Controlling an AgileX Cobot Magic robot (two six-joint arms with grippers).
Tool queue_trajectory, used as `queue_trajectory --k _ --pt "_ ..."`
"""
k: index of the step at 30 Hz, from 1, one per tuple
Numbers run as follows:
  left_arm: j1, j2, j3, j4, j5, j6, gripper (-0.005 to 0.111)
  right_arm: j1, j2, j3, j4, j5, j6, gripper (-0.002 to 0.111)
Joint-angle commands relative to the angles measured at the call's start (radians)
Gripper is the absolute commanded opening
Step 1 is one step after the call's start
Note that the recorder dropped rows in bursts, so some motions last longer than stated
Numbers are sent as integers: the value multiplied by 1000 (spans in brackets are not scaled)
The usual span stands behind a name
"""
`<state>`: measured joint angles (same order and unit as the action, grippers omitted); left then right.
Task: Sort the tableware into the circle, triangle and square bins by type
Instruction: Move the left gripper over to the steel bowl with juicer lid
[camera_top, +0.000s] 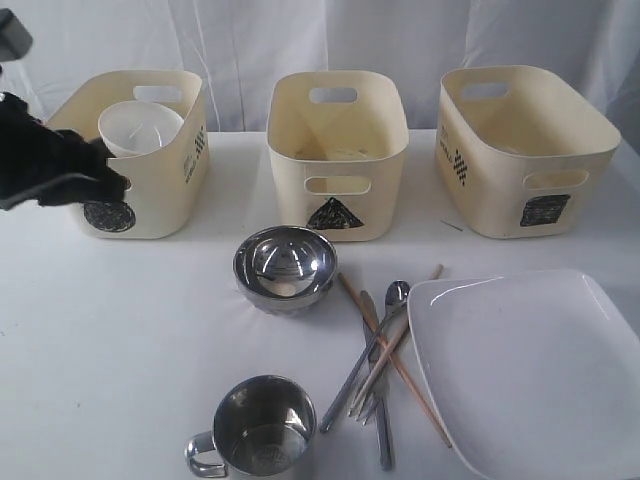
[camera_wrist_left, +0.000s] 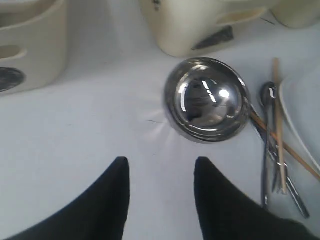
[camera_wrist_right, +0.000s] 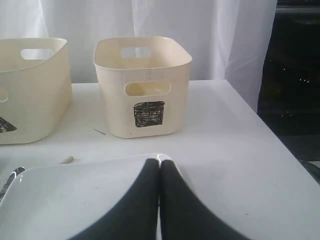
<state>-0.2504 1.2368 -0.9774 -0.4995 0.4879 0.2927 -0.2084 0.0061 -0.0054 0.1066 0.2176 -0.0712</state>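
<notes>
A steel handled mug (camera_top: 262, 428) is standing closest to the camera, upright, well apart from both claws. The left claw (camera_wrist_left: 160, 172) is hanging with its black fingers (camera_wrist_left: 117, 195) partly open and nothing between them, only bare white table (camera_wrist_left: 75, 140) showing in the gap. The shiny steel bowl (camera_wrist_left: 207, 100) is sitting just past those fingertips, off toward the right claw's side. Farther that way the steel spoon (camera_top: 397, 292), fork (camera_top: 366, 400), knife (camera_top: 384, 445) and wooden chopsticks (camera_top: 400, 365) are lying crossed in a heap, reaching up against the large white squarish plate (camera_top: 530, 370). In the exterior view the left claw is hovering close in front of the circle bin (camera_top: 160, 190), and the small white bowl (camera_top: 140, 128) is resting inside that bin, behind the claw. The right claw (camera_wrist_right: 160, 170) is pressing its fingers together, gripping nothing, over the plate's far rim; it is not touching the plate. The square bin (camera_wrist_right: 142, 100) is standing straight ahead of it, with the triangle bin (camera_top: 290, 190) to its left.
</notes>
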Motion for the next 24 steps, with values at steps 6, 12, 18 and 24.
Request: queue_trajectory --k 6,12,18,24 --pt "-257 81 95 -76 -128 36 47 -2 -6 5 2 -3 -4 0" --pt "-341 193 95 -76 -199 49 47 -2 -6 5 2 -3 -4 0" --pt "-340 256 91 -74 -303 78 47 -2 -6 5 2 -1 -4 0" --pt "-340 297 79 -76 -481 45 57 -2 -6 5 2 -1 -4 0"
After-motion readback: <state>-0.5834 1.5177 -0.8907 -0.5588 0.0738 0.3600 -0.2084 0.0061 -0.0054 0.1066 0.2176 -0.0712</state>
